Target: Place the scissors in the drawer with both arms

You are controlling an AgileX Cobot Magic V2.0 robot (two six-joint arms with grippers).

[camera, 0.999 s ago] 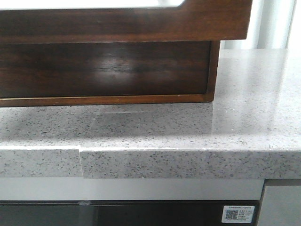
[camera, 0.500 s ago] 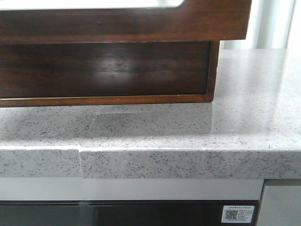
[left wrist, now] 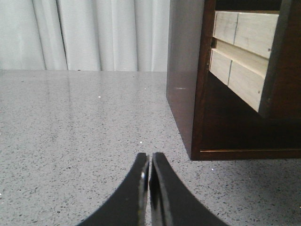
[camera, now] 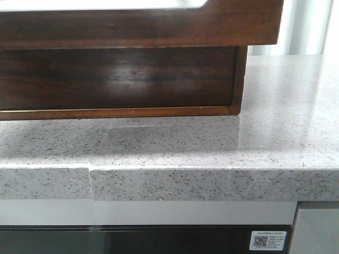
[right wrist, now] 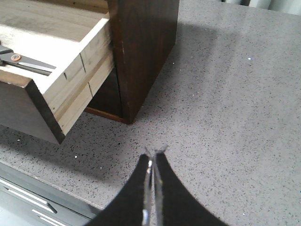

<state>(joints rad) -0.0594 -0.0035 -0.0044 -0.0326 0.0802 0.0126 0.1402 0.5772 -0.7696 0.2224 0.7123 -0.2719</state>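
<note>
The drawer (right wrist: 56, 101) stands pulled out of the dark wooden cabinet (right wrist: 141, 52); its glossy front fills the top of the front view (camera: 137, 26). The scissors (right wrist: 21, 60) lie inside on the pale wood floor, only the blades and an orange pivot showing at the view's edge. My right gripper (right wrist: 153, 157) is shut and empty above the speckled counter, beside the cabinet's corner. My left gripper (left wrist: 150, 157) is shut and empty over the counter on the cabinet's other side, where the pale drawer side (left wrist: 244, 52) shows. Neither gripper shows in the front view.
The grey speckled counter (camera: 212, 143) carries the cabinet and ends in a front edge (camera: 185, 185) with dark appliance fronts below. White curtains (left wrist: 94, 33) hang behind the counter. A second drawer front (camera: 116, 76) sits closed beneath the open one.
</note>
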